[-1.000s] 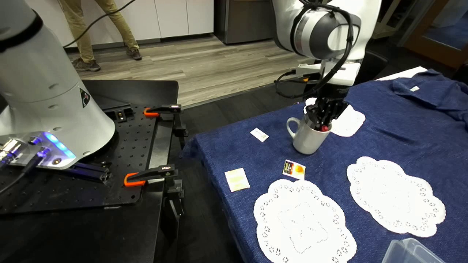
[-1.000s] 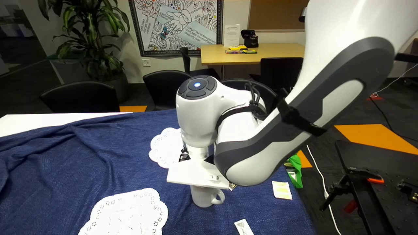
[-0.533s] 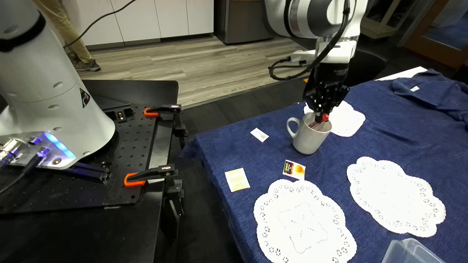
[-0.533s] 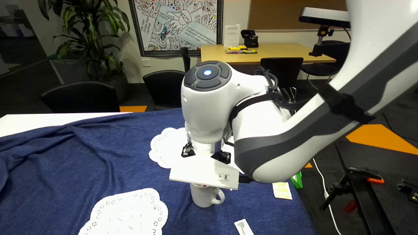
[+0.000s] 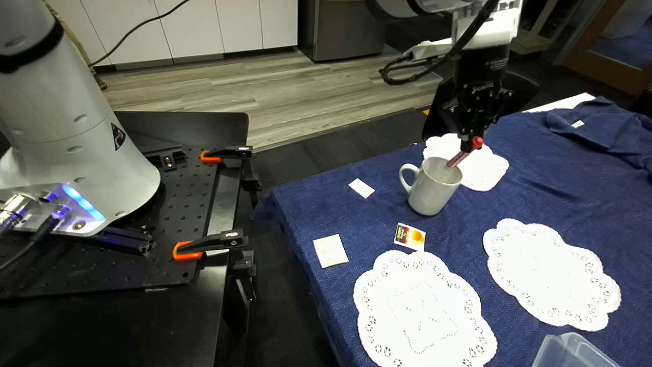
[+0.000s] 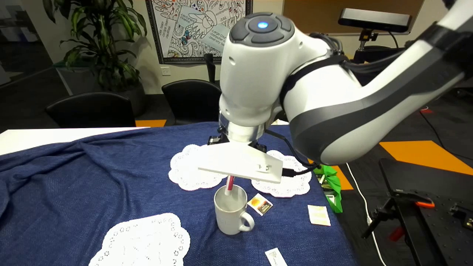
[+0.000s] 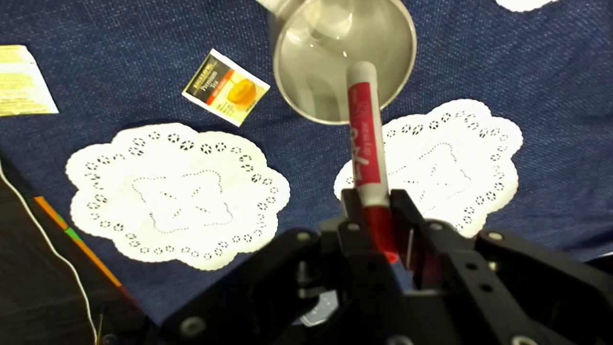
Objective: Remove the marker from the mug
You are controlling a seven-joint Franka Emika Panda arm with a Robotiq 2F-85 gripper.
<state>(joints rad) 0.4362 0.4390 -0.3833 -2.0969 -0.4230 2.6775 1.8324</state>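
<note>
The white mug [image 5: 430, 191] stands upright on the blue cloth, its handle toward the robot base; it also shows in an exterior view [image 6: 231, 214] and the wrist view [image 7: 330, 103]. My gripper [image 7: 372, 199] is shut on the red cap end of the marker [image 7: 366, 134]. The marker hangs tilted, its white end over the mug's opening. In an exterior view the marker [image 5: 462, 155] slants down toward the mug's far rim; I cannot tell whether its tip is just inside or above the rim. In an exterior view the marker [image 6: 230, 183] shows below the white wrist plate, which hides my fingertips.
White doilies [image 5: 425, 311] [image 5: 552, 275] lie on the table, one more [image 5: 481, 168] beyond the mug. A tea packet [image 5: 409, 236], a yellow packet [image 5: 330, 251] and a white packet [image 5: 361, 188] lie near the mug. A clear plastic container [image 5: 573, 351] stands at the table edge.
My gripper has risen out of the mug and shifted away from the handle, carrying the marker up with it. The mug has stayed in place.
</note>
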